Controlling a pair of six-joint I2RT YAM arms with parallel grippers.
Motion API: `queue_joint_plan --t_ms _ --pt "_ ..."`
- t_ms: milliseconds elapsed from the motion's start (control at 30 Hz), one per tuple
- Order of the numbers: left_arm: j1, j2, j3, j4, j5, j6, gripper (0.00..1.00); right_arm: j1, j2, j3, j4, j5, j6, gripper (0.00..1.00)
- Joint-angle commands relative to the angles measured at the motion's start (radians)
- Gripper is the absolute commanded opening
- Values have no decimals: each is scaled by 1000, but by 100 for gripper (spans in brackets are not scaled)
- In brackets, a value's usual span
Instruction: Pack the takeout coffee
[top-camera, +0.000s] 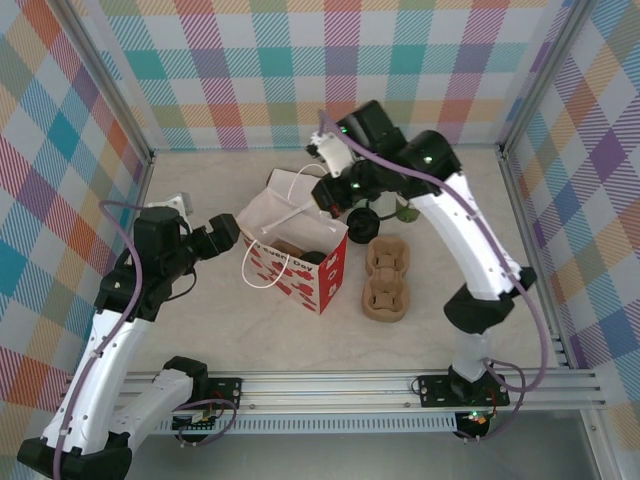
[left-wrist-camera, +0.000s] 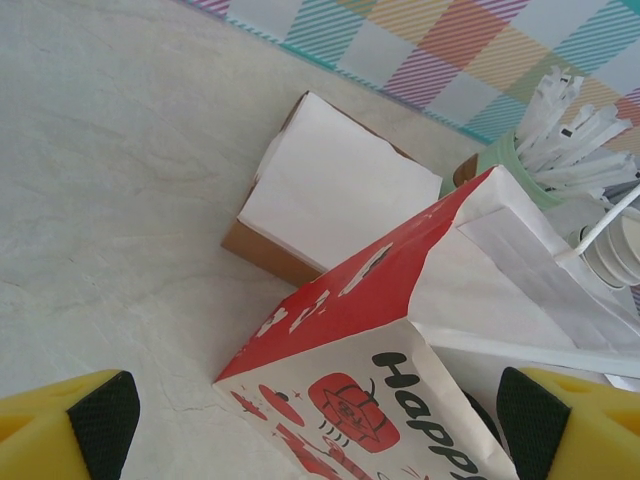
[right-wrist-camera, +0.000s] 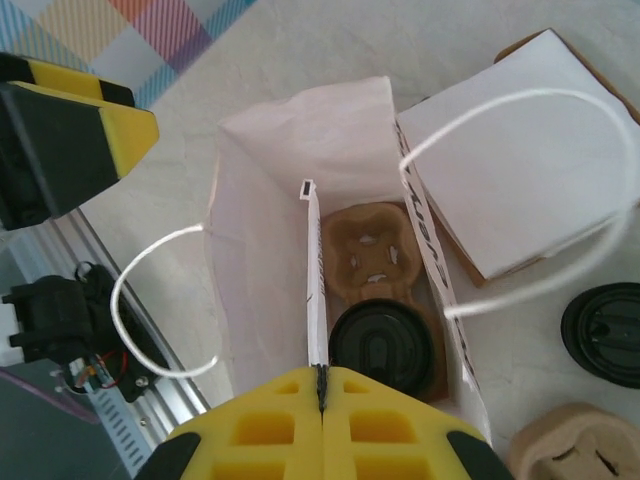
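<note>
While my right gripper (right-wrist-camera: 320, 372) hangs over the open mouth of the paper bag (right-wrist-camera: 260, 250), fingers pinched together on a thin white stick (right-wrist-camera: 313, 270) that runs lengthwise into the bag, the takeout coffee (right-wrist-camera: 382, 345) sits just below inside the bag, black lid up, seated in the cardboard carrier (right-wrist-camera: 365, 245). My left gripper (left-wrist-camera: 320, 420) stands spread wide at the bag's red outer side, so I judge the right arm nearer to the cup.
</note>
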Motion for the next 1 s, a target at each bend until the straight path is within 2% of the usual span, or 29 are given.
queue_joint_plan --t_ms 0,333,533,733,867,967 --pt "-1 5 13 9 17 -30 94 33 84 89 -43 52 -45 6" --pt "0 3 1 13 9 -41 94 76 205 100 35 42 -66 11" --pt "1 33 -3 48 58 -113 96 76 192 128 42 62 -66 40" --pt "3 90 -4 137 175 -196 97 72 65 112 5 198 -58 52" --pt "3 108 -6 157 186 -212 97 53 -54 -40 19 276 -55 63" --pt "4 113 -7 153 182 -207 97 22 -112 -154 27 289 -55 70"
